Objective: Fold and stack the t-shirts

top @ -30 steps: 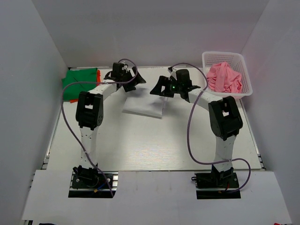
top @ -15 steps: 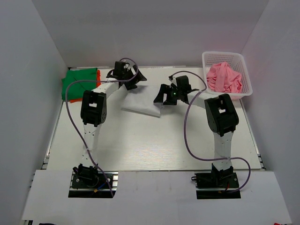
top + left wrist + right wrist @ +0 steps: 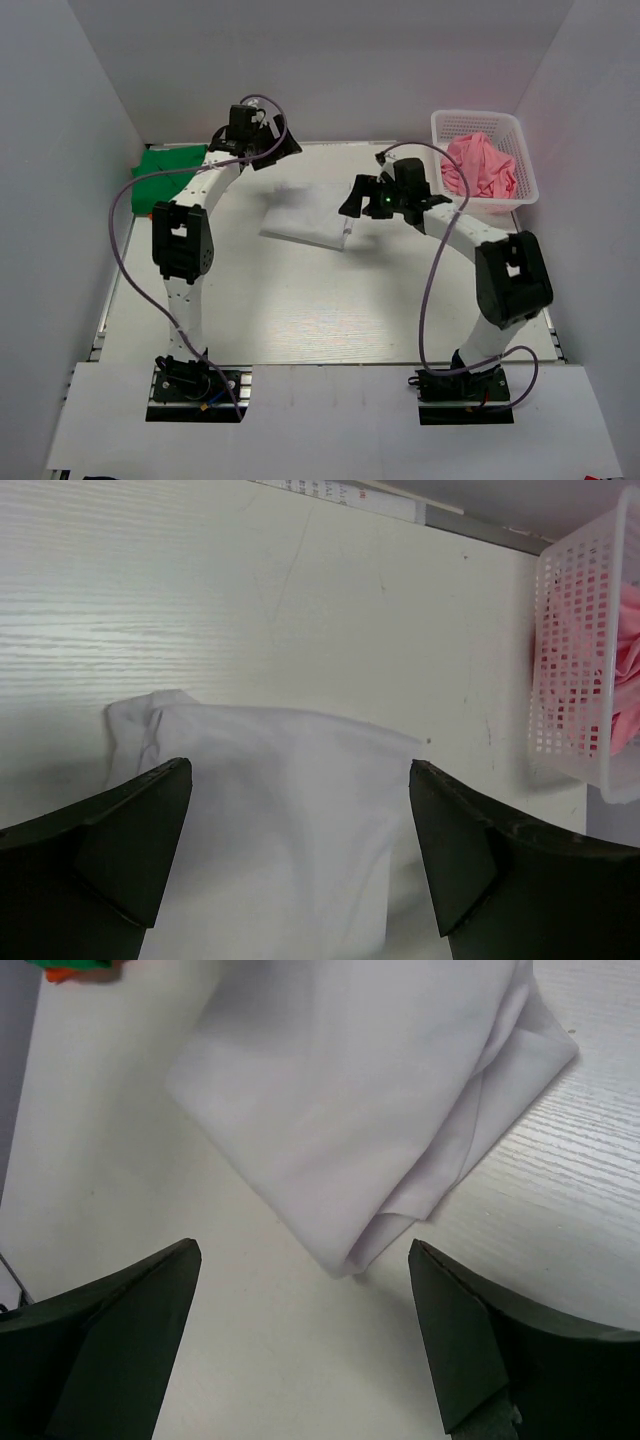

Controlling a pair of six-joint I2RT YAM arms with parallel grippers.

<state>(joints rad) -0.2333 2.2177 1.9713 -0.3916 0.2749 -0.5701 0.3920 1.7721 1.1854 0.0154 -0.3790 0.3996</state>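
The white shirt [image 3: 303, 216] lies folded in the middle of the table [image 3: 300, 310], a bit toward the far edge. In the left wrist view its near part is cut off at the bottom. The green shirt [image 3: 165, 165] sits in the far left corner, and the left arm hides part of it. Pink shirts [image 3: 480, 165] are piled in the white basket [image 3: 475, 118] in the far right corner.

The left gripper [image 3: 268, 150] is spread wide and holds nothing. The right gripper [image 3: 352, 200] is wide and empty too, by the white shirt's right edge. Half a second ago both were above the white shirt. Now the left one has pulled back toward the far left corner.

Tiny marks on the strip [image 3: 350, 498] at the far edge are too small to read.
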